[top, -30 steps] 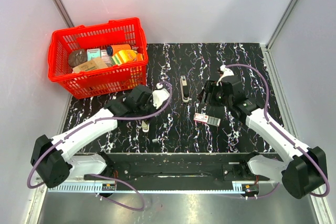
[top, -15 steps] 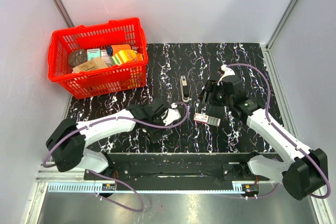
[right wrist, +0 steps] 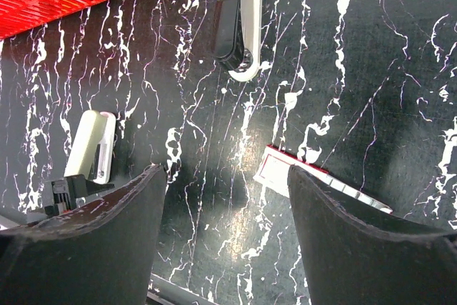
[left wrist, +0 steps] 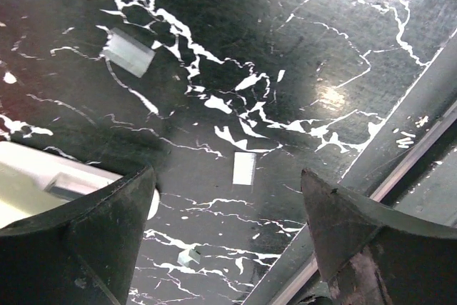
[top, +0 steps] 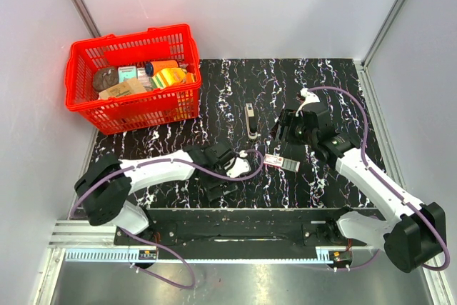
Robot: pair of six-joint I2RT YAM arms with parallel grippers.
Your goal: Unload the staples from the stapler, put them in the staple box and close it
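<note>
The cream-white stapler (right wrist: pixel 89 146) lies flat on the black marble table, left of my right gripper; its end also shows at the left of the left wrist view (left wrist: pixel 43 183). In the top view my left arm hides it. My left gripper (left wrist: pixel 225 201) (top: pixel 220 183) is open and empty, low over the table near the front edge, with the stapler just beside its left finger. Short staple strips (left wrist: pixel 244 168) lie on the table under it. My right gripper (right wrist: pixel 225 191) (top: pixel 280 144) is open and empty above the table.
A slim white-and-black item (top: pixel 250 119) (right wrist: pixel 239 19) lies mid-table. A small red-and-white flat box (top: pixel 282 162) (right wrist: pixel 314 176) lies by my right gripper. A red basket (top: pixel 78 98) of goods stands back left. The table's front rail (left wrist: pixel 400 155) is close to my left gripper.
My left arm has shifted, and its gripper moved from mid-table toward the near edge and to the right. The right arm has barely moved.
</note>
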